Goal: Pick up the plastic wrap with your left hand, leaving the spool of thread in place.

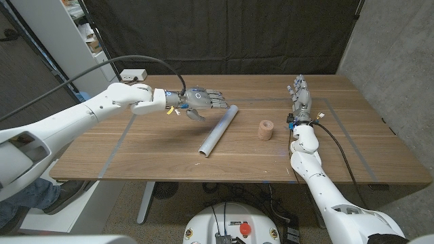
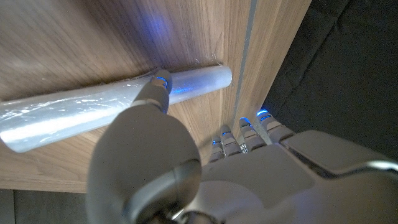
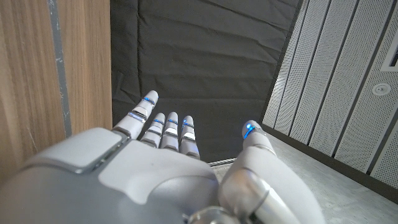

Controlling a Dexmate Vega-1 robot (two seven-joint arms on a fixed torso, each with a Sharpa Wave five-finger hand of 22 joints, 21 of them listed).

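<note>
1. Fingers (image 2: 158, 87) of the left hand (image 1: 198, 99) are spread and grasp nothing; in the left wrist view the thumb tip overlaps the roll, though contact cannot be confirmed.
2. Plastic wrap roll (image 1: 219, 130) lies on the wooden table (image 1: 149, 152) just beside the left hand, its far end nearest the fingertips.
3. Long axis runs diagonally, from near the hand down toward the table's front edge.
4. Spool of thread (image 1: 265, 129) stands apart, on the roll's far side from the left hand.
5. Right hand (image 1: 300, 93) waits well apart, fingers extended, holding nothing; judged the farther hand.
</note>
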